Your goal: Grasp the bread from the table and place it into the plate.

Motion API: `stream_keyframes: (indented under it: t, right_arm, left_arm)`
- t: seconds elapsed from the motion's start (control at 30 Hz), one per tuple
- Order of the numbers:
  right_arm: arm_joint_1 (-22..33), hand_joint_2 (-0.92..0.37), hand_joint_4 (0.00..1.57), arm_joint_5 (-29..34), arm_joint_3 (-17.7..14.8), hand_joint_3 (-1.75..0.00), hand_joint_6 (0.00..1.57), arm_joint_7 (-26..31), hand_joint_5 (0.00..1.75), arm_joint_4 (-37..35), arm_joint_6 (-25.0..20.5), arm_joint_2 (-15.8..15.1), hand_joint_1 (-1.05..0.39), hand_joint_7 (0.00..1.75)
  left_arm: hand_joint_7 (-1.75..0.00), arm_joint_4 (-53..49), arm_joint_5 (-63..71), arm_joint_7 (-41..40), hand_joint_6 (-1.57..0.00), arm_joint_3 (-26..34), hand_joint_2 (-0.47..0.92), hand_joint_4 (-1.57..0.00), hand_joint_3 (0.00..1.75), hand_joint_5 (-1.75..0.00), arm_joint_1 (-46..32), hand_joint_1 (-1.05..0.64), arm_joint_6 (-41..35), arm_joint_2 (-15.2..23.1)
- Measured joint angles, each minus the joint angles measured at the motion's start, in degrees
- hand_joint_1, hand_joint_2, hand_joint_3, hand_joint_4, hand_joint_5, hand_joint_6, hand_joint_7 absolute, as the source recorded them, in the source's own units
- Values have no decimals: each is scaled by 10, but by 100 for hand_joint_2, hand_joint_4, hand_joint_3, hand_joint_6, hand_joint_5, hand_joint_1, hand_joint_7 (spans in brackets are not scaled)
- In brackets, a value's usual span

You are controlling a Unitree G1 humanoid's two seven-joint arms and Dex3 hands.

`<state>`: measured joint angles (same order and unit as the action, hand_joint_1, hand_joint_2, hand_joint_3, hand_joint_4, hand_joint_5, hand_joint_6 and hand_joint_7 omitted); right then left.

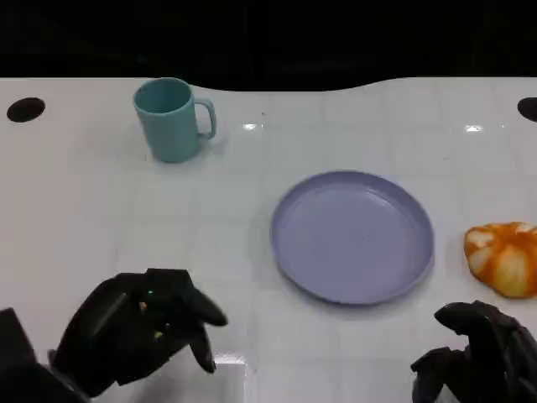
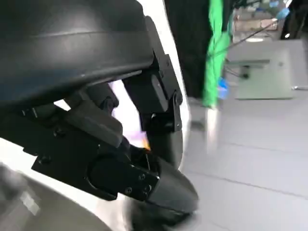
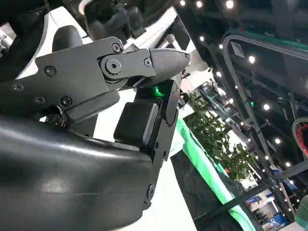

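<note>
Head view: left hand (image 1: 138, 336) and right hand (image 1: 478, 357) hover with fingers curled inward, holding nothing. Orange-and-white bread (image 1: 503, 258) lies on the table (image 1: 84, 210), just right of the lavender plate (image 1: 351, 236).

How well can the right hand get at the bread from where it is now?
Probably yes. In the head view the bread lies on the table just beyond the right hand, with bare tabletop between them. The plate sits to the side, not in the way.
</note>
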<state>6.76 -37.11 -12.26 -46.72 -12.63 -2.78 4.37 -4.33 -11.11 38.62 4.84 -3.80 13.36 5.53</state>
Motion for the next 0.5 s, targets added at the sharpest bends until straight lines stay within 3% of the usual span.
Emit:
stream_keyframes:
  t: [0.13,0.23,0.33,0.43,0.5]
  right_arm:
    - [0,-92,157,0,4,-33,157,2,58,2,0,0,-57,22]
    - [0,-92,157,0,6,-33,157,2,58,2,0,0,-58,23]
    - [1,-92,157,2,9,-34,157,6,60,5,2,2,-59,25]
    - [4,-92,157,4,12,-35,157,13,61,11,4,3,-59,26]
    - [6,-92,157,8,14,-35,157,17,62,14,5,4,-59,26]
  left_arm:
    - [-97,41,67,-38,-10,-9,92,-30,18,-134,-9,-101,27,36]
    - [-87,69,133,-79,-1,-10,92,-7,21,-146,-11,-102,53,64]
    - [-61,102,227,-120,0,-14,92,-1,30,-127,-18,-105,68,98]
    - [-49,137,326,-151,0,-21,92,0,26,-104,-24,-105,68,139]
    - [-31,158,377,-167,0,-26,92,0,21,-85,-29,-105,64,156]
